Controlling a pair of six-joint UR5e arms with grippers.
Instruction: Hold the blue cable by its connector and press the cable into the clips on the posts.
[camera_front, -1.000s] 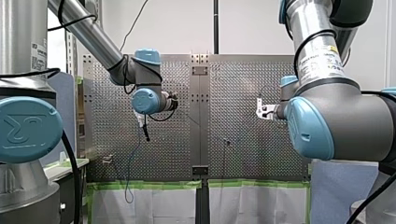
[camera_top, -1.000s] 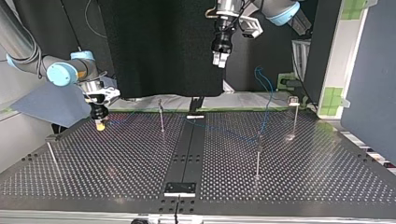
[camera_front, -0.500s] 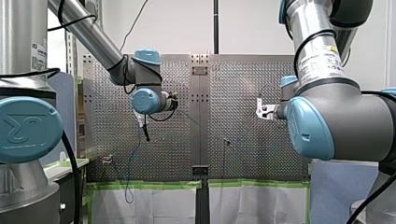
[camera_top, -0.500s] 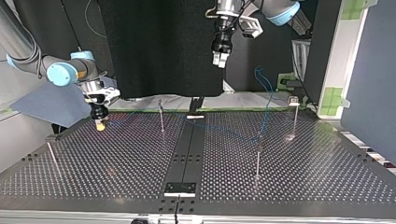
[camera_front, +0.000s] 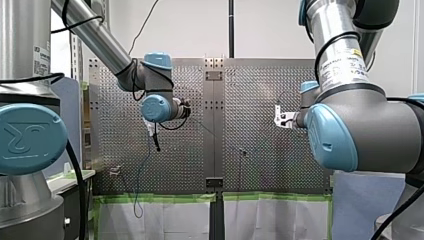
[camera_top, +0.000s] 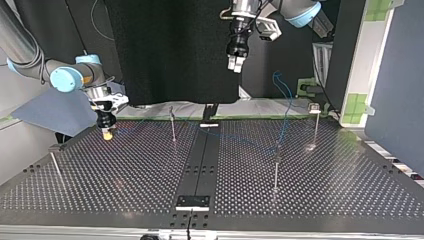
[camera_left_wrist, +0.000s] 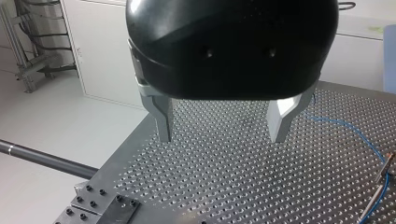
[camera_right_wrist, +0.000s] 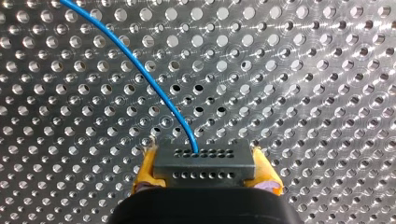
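Note:
In the right wrist view my right gripper (camera_right_wrist: 205, 179) has its yellow pads (camera_right_wrist: 147, 170) shut on a dark grey connector (camera_right_wrist: 204, 163), just above the perforated table (camera_right_wrist: 303, 93). The blue cable (camera_right_wrist: 140, 70) leaves the connector's top. In the top view my right gripper (camera_top: 106, 131) stands low at the table's back left. The cable (camera_top: 235, 136) runs faintly from there past thin posts (camera_top: 172, 125) (camera_top: 276, 170); its seating in the clips is too small to tell. High above the table's back hangs my left gripper (camera_top: 236, 62), and its metal fingers (camera_left_wrist: 163, 119) stand open and empty.
Two more posts stand at the top view's far right (camera_top: 315, 122) and near left (camera_top: 55, 162). The cable's far end (camera_top: 282, 92) rises off the table's back edge. A dark strip with plates (camera_top: 192, 201) runs down the table's middle. Beside my left gripper lie the cable (camera_left_wrist: 345, 128) and a post (camera_left_wrist: 376, 196).

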